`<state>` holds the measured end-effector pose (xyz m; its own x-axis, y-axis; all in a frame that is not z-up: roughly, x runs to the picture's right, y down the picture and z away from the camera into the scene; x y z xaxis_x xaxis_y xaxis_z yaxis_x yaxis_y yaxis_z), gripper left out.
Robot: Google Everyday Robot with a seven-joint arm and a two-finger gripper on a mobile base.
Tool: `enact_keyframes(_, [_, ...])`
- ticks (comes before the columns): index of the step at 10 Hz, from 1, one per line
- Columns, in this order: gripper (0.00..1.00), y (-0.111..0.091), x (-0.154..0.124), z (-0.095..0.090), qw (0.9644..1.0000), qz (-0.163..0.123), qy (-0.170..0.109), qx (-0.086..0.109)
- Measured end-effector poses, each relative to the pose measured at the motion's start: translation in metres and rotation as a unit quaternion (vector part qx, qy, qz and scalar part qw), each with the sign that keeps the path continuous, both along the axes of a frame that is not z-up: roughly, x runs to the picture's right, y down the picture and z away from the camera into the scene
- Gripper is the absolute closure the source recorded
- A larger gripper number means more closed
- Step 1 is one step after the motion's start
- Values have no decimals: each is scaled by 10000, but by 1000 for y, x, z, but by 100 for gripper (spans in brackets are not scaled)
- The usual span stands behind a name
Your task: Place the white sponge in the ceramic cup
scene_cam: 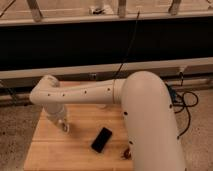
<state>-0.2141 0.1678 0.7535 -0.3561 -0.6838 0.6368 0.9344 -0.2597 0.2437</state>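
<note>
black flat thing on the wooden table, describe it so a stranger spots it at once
Find the wooden table under the big white arm; the gripper hangs over its left side in the picture. Just right of the gripper, toward the near edge, lies a black flat slab, set diagonally. It is the only dark rectangular thing there; the reddish bit beside it is far smaller.

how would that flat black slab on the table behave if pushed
The flat black slab lies flat, so it would likely slide, not roll or tip. Its straight edges suggest it's stiff. The gripper hangs apart from it, over the wooden table.
</note>
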Motion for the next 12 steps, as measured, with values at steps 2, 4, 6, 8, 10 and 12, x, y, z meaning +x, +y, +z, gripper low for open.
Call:
enact_keyframes(2, [100,-30,28,3,9995,258,153,103])
enact_keyframes(4, [100,-60,42,-1,9986,415,217,233])
enact_keyframes(6, [100,-89,67,-3,9971,603,300,351])
enact_keyframes(8, [100,-111,88,-5,9953,781,386,423])
enact_keyframes(10, [100,-125,105,-7,9931,965,474,474])
enact_keyframes(12, [100,-133,126,-5,9905,1133,601,501])
